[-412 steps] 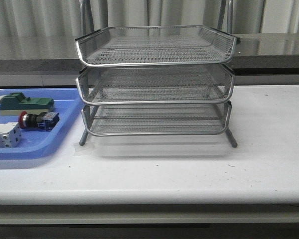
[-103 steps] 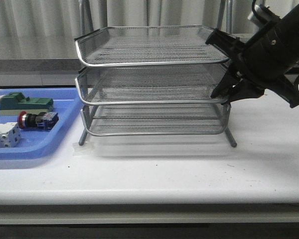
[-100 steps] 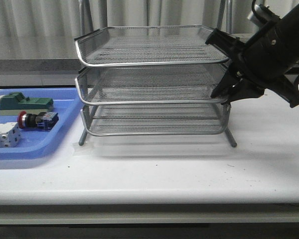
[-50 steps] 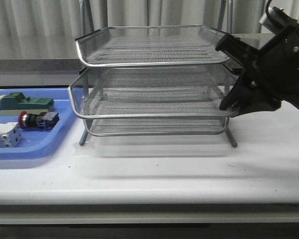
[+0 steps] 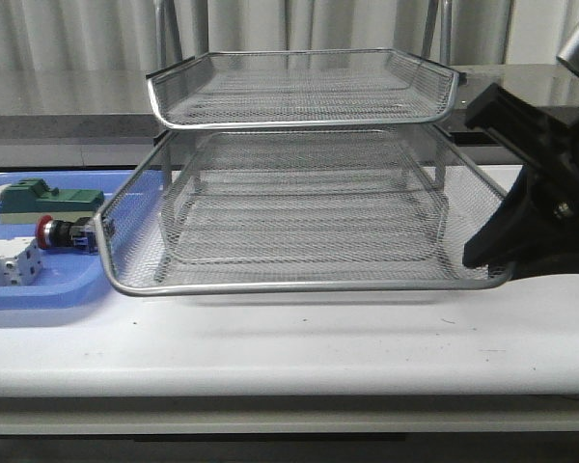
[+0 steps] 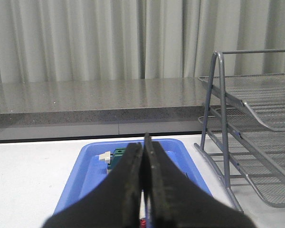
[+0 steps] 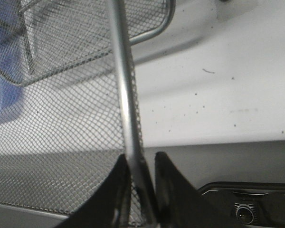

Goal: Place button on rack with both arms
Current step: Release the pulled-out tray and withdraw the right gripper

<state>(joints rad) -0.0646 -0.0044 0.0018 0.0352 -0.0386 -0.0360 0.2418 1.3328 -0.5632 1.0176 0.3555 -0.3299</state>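
The button (image 5: pixel 63 232), with a red head, black body and blue rear, lies in the blue tray (image 5: pixel 39 289) at the left. The silver three-tier wire rack (image 5: pixel 299 87) stands mid-table with its middle tray (image 5: pixel 299 285) drawn far out toward the front. My right gripper (image 5: pixel 490 262) is shut on that tray's front right rim; in the right wrist view the fingers (image 7: pixel 118 190) straddle the rim wire (image 7: pixel 121 71). My left gripper (image 6: pixel 143 145) is shut and empty, above the blue tray (image 6: pixel 85 166). The left arm is out of the front view.
A green block (image 5: pixel 43 200) and a white terminal block (image 5: pixel 5 262) share the blue tray. The green block (image 6: pixel 117 156) shows just beyond my left fingers, and the rack's frame leg (image 6: pixel 218 95) stands to their side. A grey ledge and curtains lie behind the table.
My right arm came in from the right, closed on the middle tray's front right rim and pulled the tray forward out of the rack. The button has not moved.
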